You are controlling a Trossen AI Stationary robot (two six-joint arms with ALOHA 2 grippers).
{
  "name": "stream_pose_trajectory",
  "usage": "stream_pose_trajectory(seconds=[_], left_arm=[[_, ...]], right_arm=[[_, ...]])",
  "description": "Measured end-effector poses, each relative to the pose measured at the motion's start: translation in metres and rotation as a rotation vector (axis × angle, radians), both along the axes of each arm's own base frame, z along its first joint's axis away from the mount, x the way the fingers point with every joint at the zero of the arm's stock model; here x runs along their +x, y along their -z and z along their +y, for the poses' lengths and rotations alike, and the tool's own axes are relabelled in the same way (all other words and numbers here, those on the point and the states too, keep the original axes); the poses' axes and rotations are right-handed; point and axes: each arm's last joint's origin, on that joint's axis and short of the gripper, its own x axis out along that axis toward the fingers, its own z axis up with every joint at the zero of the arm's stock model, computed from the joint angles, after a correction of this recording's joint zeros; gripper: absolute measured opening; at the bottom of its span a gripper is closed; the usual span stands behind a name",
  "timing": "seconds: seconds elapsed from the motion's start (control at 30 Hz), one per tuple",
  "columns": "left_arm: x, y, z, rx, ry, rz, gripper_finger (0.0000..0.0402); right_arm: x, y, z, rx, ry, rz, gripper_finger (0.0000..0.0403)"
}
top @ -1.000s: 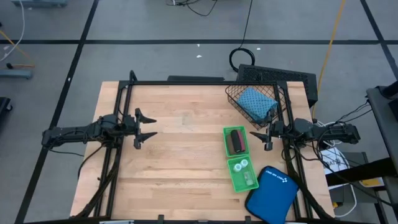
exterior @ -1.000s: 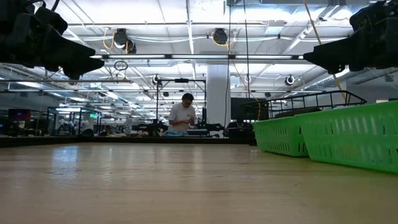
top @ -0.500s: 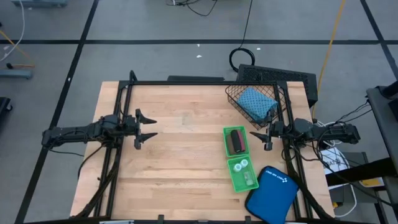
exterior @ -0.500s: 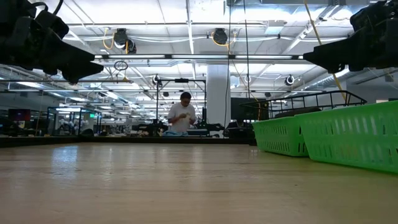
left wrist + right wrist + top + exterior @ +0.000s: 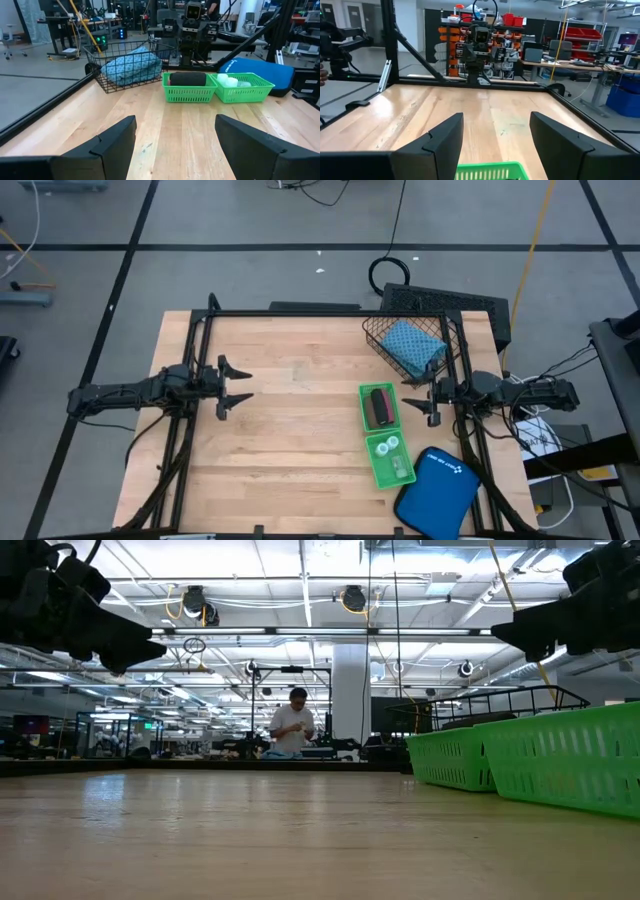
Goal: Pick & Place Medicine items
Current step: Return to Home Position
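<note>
The teal textured pouch (image 5: 410, 346) (image 5: 131, 66) lies inside a black wire basket (image 5: 378, 330) at the table's far right. A black roll (image 5: 379, 406) (image 5: 187, 79) lies in the far compartment of a green tray (image 5: 403, 477), and small white bottles (image 5: 386, 445) (image 5: 229, 80) stand in the near compartment. I cannot make out a brown roll, but a pink roll lies beside the black one. My left gripper (image 5: 247, 384) (image 5: 175, 124) hovers open over the table's left part. My right gripper (image 5: 416, 403) (image 5: 496, 118) hovers open just right of the tray, above the table.
A smooth blue case (image 5: 437, 492) with white marks lies at the near right corner, partly over the table edge. A black frame (image 5: 300, 313) runs along the far and side edges. Bare wood spreads across the middle of the table (image 5: 300, 430). A person (image 5: 293, 727) stands far behind.
</note>
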Motion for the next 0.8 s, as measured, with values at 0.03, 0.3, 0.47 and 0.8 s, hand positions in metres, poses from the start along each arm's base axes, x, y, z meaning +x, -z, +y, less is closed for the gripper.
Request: stream_pose_trajectory(seconds=[0.03,0.3,0.47,0.8], left_arm=[[0.0,0.0,0.0,0.0,0.0,0.0,0.028],[-0.0001,0.0013,0.0,-0.001,0.0,0.013,0.028],[-0.0001,0.0013,0.0,-0.001,0.0,0.013,0.028],[-0.0001,0.0013,0.0,-0.001,0.0,0.013,0.028]], right_arm=[[0.0,0.0,0.0,0.004,0.0,0.0,0.0221],[0.0004,0.0004,0.0001,0.018,-0.003,0.005,0.0218],[0.0004,0.0003,0.0001,0.014,-0.002,0.004,0.0221],[0.0004,-0.0009,0.0,0.012,0.0,-0.009,0.0216]])
